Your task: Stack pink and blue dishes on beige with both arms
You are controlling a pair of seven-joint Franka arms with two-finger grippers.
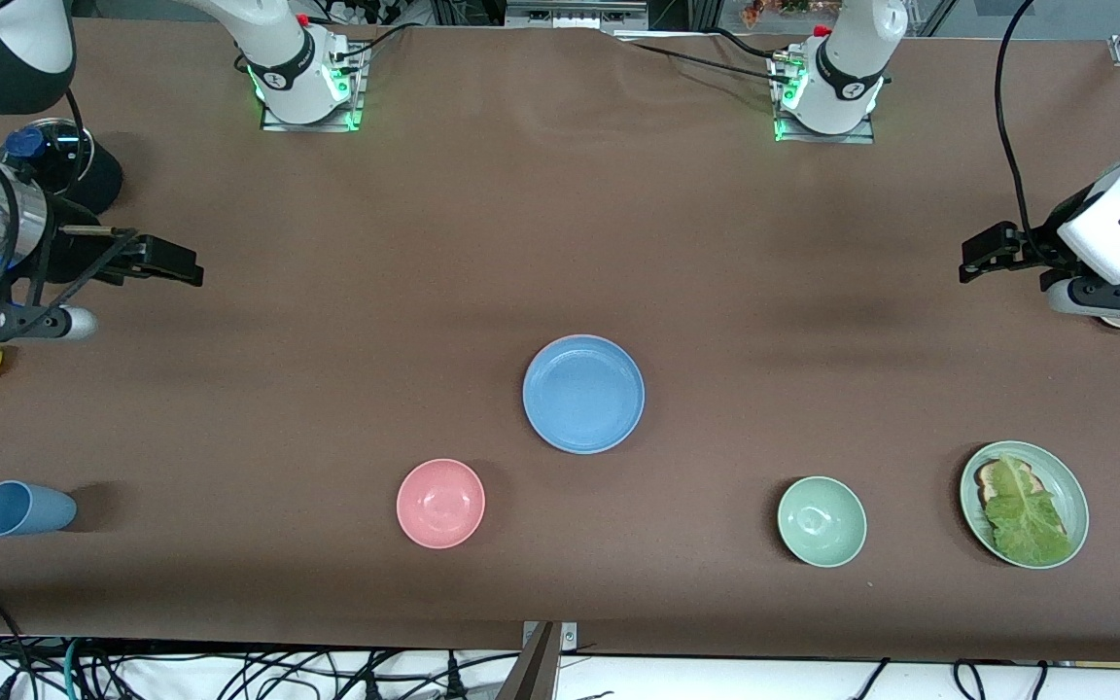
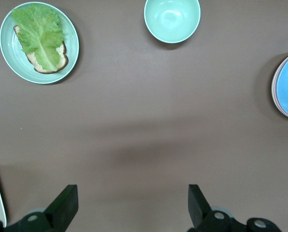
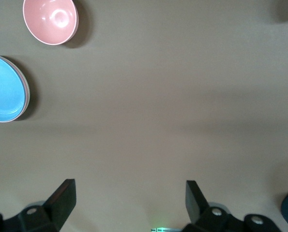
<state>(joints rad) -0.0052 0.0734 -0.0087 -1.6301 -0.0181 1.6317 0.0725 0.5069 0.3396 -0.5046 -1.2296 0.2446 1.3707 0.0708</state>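
Topping a mid-table stack, blue plate (image 1: 583, 394) sits apparently unobstructed.

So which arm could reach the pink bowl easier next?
Right, probably. The pink bowl sits toward the right arm's end of the table, and the right gripper hangs open at that end. The left gripper waits open at its own end, closer to the green bowl.

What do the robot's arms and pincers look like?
Both arms are white with black joint bands and black cables running along them. Green lights glow at their bases. The left pincer and the right pincer are black, each with two flat, wedge-shaped fingers.
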